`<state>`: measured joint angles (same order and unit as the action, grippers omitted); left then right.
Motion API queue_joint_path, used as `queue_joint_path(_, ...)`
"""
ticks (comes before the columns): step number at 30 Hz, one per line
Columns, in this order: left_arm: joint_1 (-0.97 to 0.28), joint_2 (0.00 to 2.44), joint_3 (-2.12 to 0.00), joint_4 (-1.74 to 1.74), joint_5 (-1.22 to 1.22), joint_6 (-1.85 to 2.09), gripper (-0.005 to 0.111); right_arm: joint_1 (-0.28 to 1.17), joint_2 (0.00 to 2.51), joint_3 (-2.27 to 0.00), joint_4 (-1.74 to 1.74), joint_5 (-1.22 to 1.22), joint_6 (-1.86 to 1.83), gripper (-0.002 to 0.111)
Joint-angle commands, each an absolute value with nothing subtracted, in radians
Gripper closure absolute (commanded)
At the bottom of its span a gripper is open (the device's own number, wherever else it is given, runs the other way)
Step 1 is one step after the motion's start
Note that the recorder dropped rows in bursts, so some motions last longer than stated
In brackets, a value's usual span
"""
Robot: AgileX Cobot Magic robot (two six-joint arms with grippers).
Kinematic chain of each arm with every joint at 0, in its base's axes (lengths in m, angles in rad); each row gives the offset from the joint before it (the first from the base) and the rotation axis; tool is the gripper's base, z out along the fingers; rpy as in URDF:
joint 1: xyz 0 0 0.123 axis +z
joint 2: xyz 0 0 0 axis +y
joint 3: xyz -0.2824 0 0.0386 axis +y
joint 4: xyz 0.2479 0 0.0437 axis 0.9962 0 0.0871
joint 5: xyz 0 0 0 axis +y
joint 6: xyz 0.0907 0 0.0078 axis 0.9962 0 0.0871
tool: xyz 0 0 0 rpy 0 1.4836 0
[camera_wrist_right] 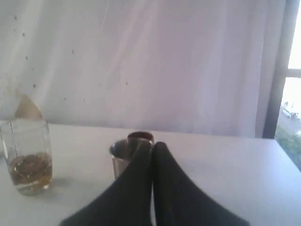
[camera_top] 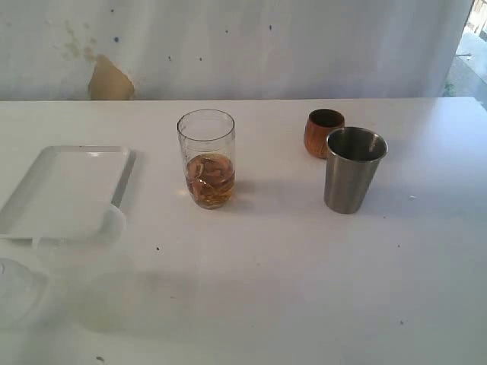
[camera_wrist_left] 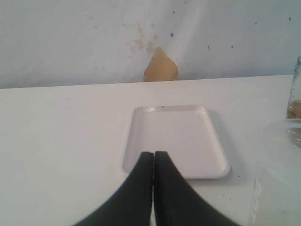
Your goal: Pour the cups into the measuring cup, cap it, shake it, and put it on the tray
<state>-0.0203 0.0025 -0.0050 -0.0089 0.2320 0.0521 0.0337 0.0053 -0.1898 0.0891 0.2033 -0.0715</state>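
Note:
The clear drinking glass (camera_top: 206, 158) stands upright mid-table with brownish contents in its lower part; it also shows in the right wrist view (camera_wrist_right: 28, 156). The steel tumbler (camera_top: 353, 169) stands to its right, and the brown wooden cup (camera_top: 323, 132) just behind that. The white tray (camera_top: 65, 190) lies flat at the left. My left gripper (camera_wrist_left: 154, 154) is shut and empty, hovering short of the tray (camera_wrist_left: 175, 140). My right gripper (camera_wrist_right: 152, 145) is shut and empty, well back from the steel tumbler (camera_wrist_right: 120, 157), partly hiding it and the wooden cup (camera_wrist_right: 140, 137).
A frosted translucent container (camera_top: 17, 287) sits at the front left corner, also at the edge of the left wrist view (camera_wrist_left: 277, 188). A white backdrop (camera_top: 243, 46) with a tan stain closes off the far table edge.

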Motion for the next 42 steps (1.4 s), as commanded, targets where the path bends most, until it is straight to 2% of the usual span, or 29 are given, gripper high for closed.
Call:
queue_joint_path(1,-0.023,0.000,0.000,-0.007,0.232,0.050,0.106,0.038,0.000,-0.070,0.081,0.137,-0.083,0.108)
queue_joint_path(6,-0.023,0.000,0.000,-0.007,0.232,0.050,0.106,0.038,0.000,0.000,0.070,0.056,-0.087,0.108)
queue_joint_path(15,-0.023,0.000,0.000,-0.007,0.232,0.050,0.106,0.000,0.000,0.000,0.000,0.320,-0.129,0.108)
queue_joint_path(42,-0.023,0.000,0.000,-0.007,0.232,0.050,0.106,-0.004,0.000,0.000,0.000,0.320,-0.124,0.108)
